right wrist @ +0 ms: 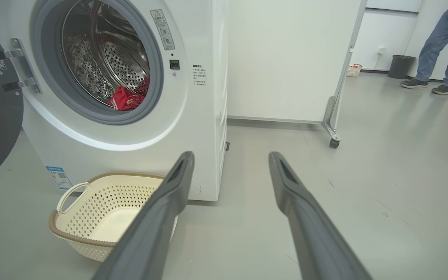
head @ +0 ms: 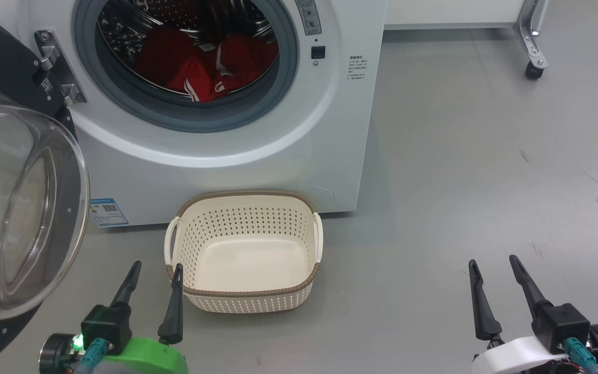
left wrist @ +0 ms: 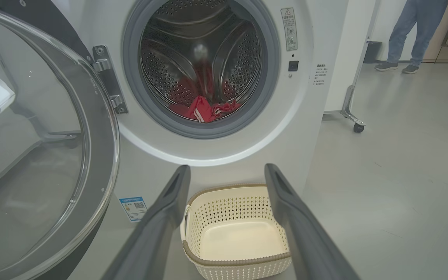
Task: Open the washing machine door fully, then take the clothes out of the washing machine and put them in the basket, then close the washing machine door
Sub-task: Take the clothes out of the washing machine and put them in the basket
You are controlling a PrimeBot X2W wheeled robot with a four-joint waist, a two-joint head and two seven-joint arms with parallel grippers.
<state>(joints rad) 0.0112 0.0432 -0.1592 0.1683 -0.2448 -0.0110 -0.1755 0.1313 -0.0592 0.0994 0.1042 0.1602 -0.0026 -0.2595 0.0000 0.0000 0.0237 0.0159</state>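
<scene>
The white washing machine stands ahead, and its door hangs swung out to the left, glass bowl bulging toward me. Red clothes with white stripes lie in the drum, also seen as clothes and clothes. The cream basket sits empty on the floor in front of the machine. My left gripper is open just left of the basket's near corner. My right gripper is open over bare floor, far right of the basket.
A white panel on a wheeled metal foot stands right of the machine. A person's legs are in the far background, near a dark bin and a small basket. Grey floor stretches to the right.
</scene>
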